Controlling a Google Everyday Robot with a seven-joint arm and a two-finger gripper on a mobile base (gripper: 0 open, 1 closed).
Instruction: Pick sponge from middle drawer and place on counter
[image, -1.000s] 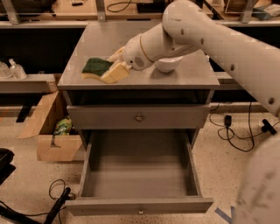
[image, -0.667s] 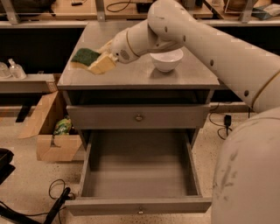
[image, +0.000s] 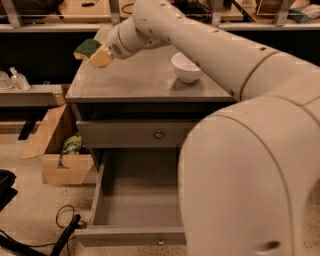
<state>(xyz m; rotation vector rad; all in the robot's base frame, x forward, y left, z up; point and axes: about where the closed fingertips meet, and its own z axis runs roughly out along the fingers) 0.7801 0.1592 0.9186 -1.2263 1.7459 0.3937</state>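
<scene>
My gripper (image: 101, 54) was up by the back left side of the counter (image: 135, 82). It was squeezed tight on the sponge (image: 90, 50). The dark green side of the sponge faced up and the yellow side was under it. The sponge stuck out past the left edge of the counter. It hung clear above the top.

My big white arm (image: 200, 45) reached across the counter from the right. A white bowl (image: 186, 67) sat on the counter, well apart from the sponge, just in front of my arm.

Under the counter, the top drawer (image: 125, 134) was pushed in, and its little round knob (image: 159, 134) showed. Below it, the middle drawer (image: 135, 210) was pulled far out. My arm hid its right side.

On the floor to the left stood a cardboard box (image: 60, 167) with something green (image: 72, 144) inside. A black cable (image: 65, 220) lay near the front left corner of the drawer.
</scene>
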